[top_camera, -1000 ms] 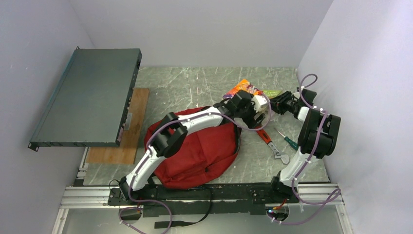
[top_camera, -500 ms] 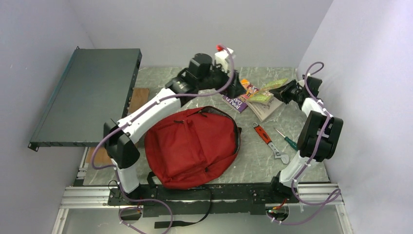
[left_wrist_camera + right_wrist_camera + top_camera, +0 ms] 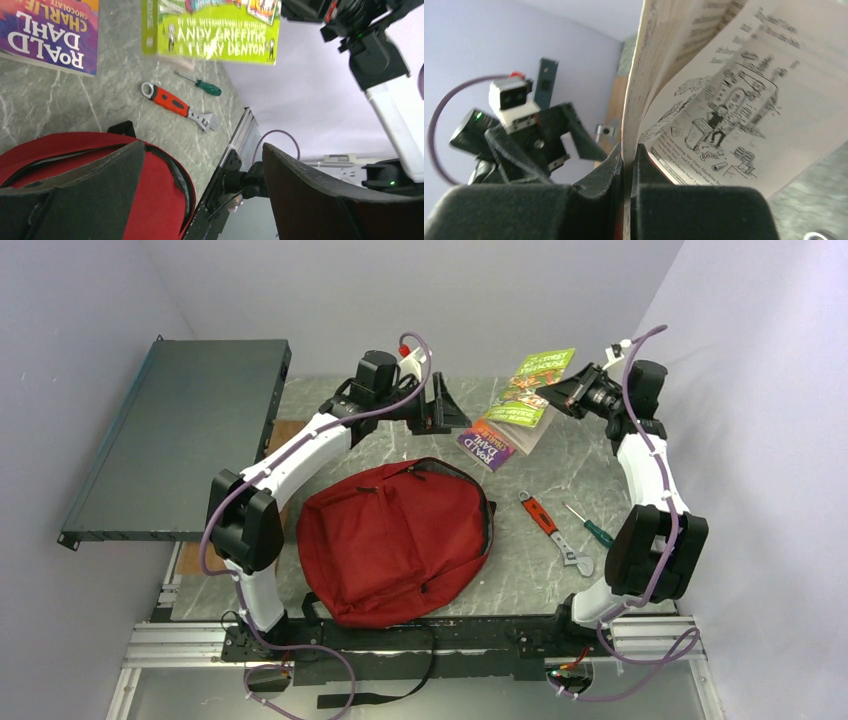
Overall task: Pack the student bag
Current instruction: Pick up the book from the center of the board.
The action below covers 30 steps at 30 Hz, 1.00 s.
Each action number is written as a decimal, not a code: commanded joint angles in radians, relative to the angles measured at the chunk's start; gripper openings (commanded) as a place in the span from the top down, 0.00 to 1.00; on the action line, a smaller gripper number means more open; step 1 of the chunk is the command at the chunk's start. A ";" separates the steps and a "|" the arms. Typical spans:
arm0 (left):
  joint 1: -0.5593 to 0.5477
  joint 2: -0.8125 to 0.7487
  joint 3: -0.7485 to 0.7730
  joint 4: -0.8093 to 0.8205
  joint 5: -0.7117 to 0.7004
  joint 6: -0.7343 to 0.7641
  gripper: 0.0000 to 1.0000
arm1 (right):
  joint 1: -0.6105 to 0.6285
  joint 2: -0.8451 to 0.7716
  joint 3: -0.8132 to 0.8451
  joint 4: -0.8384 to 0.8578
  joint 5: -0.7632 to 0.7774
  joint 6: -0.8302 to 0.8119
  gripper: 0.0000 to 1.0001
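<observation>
We see right gripper [image 3: 566, 400] pinching green book [image 3: 535, 380] aloft, back right; left gripper [image 3: 448, 411] wide, empty. student bag [image 3: 395, 540] flat mid-table. We judge book-loading step; next needs bag mouth opened, book lowered in.

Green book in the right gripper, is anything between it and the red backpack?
The green book, pinched in the right gripper, has the purple Roald Dahl book lying flat on the table between it and the backpack. The open left gripper hovers near that path too.
</observation>
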 commanded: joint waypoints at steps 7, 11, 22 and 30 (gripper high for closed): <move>0.093 -0.038 -0.123 0.260 0.045 -0.107 0.01 | 0.163 -0.099 -0.092 0.385 -0.186 0.238 1.00; 0.114 -0.008 -0.196 0.479 0.157 -0.227 0.01 | 0.220 -0.111 -0.129 0.440 -0.217 0.278 1.00; 0.110 0.032 -0.339 1.013 0.359 -0.557 0.15 | 0.312 -0.125 -0.232 0.714 -0.252 0.451 1.00; 0.113 -0.030 -0.395 1.028 0.378 -0.586 0.57 | 0.328 -0.154 -0.292 0.577 -0.258 0.317 1.00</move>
